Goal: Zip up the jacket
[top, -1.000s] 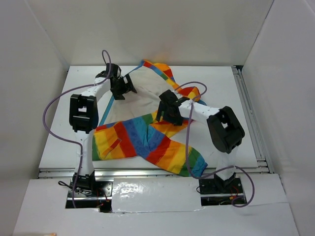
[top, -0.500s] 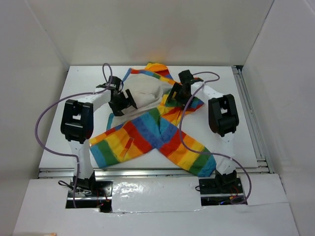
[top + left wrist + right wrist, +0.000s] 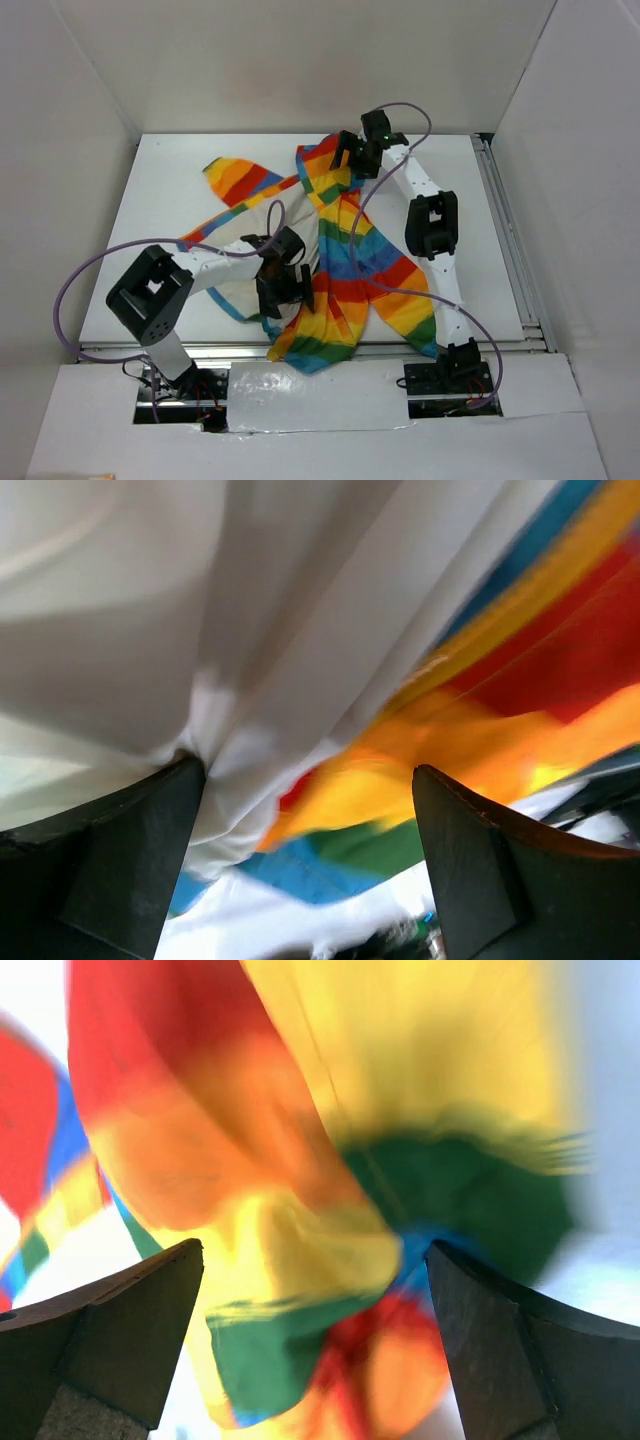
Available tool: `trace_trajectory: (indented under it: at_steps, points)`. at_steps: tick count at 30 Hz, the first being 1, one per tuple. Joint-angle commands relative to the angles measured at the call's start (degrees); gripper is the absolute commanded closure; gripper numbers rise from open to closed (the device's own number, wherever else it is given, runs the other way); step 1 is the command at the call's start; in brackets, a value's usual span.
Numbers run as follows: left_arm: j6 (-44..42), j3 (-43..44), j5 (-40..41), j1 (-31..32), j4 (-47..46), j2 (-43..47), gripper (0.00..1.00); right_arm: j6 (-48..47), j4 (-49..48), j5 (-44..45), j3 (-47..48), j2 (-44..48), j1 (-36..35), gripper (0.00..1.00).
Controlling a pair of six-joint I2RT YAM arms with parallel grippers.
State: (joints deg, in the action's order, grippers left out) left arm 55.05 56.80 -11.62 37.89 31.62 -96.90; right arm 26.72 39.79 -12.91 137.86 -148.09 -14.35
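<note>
Jacket stretched far-to-near, left pincer and right pincer amid cloth, both open, gripping nothing

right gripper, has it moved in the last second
Yes. The right gripper has moved from over the middle of the table to near its far edge, by the back wall.

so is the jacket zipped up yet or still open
Still open: the jacket lies twisted and bunched, its white lining exposed beside the left tool, no closed zipper line visible.
</note>
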Motion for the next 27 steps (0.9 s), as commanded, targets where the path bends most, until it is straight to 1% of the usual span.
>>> trace_trajectory:
  at_steps: [1,2,3,5,6,7,9,10,11,12,13,14,16,17,18,19,20,21,24,27]
  points:
    - [7.69,-2.92,2.8,2.8,11.35,0.31,0.01,-8.43,-4.45,3.13,3.92,5.25,0.37,0.0]
    - [8.49,-0.92,4.57,2.72,14.06,1.27,0.01,-9.22,-4.98,3.5,1.03,6.92,0.29,0.0]
    - [8.85,0.23,6.41,2.72,15.22,1.71,0.01,-9.84,-5.25,4.37,-0.3,10.77,0.2,0.0]
    - [10.51,4.45,10.2,3.06,18.29,3.99,0.01,-10.63,-4.64,8.41,-4.16,15.7,0.11,0.0]
    - [10.35,5.33,10.82,3.5,17.87,5.22,0.01,-11.07,-3.76,9.73,-4.96,17.03,-0.06,0.0]
    - [8.17,6.13,11.26,3.86,16.56,8.28,0.01,-10.64,-0.28,12.7,-6.1,18.35,-0.41,0.0]
    - [4.22,6.66,11.35,3.42,11.99,10.58,0.01,-9.94,3.52,15.01,-12.41,23.18,-1.2,0.0]
    - [3.23,7.36,11.27,2.03,11.02,12.25,0.01,-9.85,3.37,15.62,-16.27,25.46,-2.77,0.0]
    - [2.27,7.8,11.35,0.97,8.66,12.7,0.01,-9.93,1.54,16.85,-26.05,27.83,-4.01,0.0]
    - [-0.09,8.07,11.35,-0.26,7.33,12.96,0.01,-10.46,-3.27,17.99,-30.85,33.25,-5.67,0.0]
    - [-1.25,8.42,11.18,-2.62,6.36,12.62,0.01,-10.63,-5.32,19.57,-38.56,35.57,-9.26,0.0]
    - [-2.13,8.42,9.96,-4.04,4.18,12.18,0.01,-10.72,-7.16,22.89,-40.9,38.2,-10.95,0.0]
    - [-3.37,8.33,9.25,-7.63,3.11,9.73,0.01,-8.28,-7.01,24.76,-42.06,38.41,-14.37,0.01]
    - [-3.45,8.59,9.5,-8.96,2.93,8.5,0.01,-7.48,-5.7,23.9,-41.02,36.93,-14.91,0.01]
    - [-2.67,9.12,9.25,-10.37,5.27,7.27,0.01,-6.52,-4.21,23.2,-40.31,35.95,-15.44,0.03]
    - [-2.49,9.99,9.42,-12.12,5.65,4.91,0.01,-6.24,-4.02,23.28,-39.78,34.9,-16.14,0.04]
    - [-2.75,9.65,9.68,-12.83,5.04,4.27,0.01,-6.24,-3.93,23.8,-39.17,33.15,-17.54,0.04]
    - [-4.75,8.69,7.86,-13.19,2.25,3.05,0.01,-6.42,-2.8,25.02,-38.55,32.09,-18.25,0.04]
    - [-6.87,6.93,4.95,-14.33,-1.98,0.85,0.01,-5.63,-0.34,26.35,-34.95,27.52,-19.75,0.06]
    - [-6.88,7.01,5.2,-14.95,-2.26,-1.87,0.01,-3.34,1.42,29.07,-32.57,24.61,-19.75,0.08]
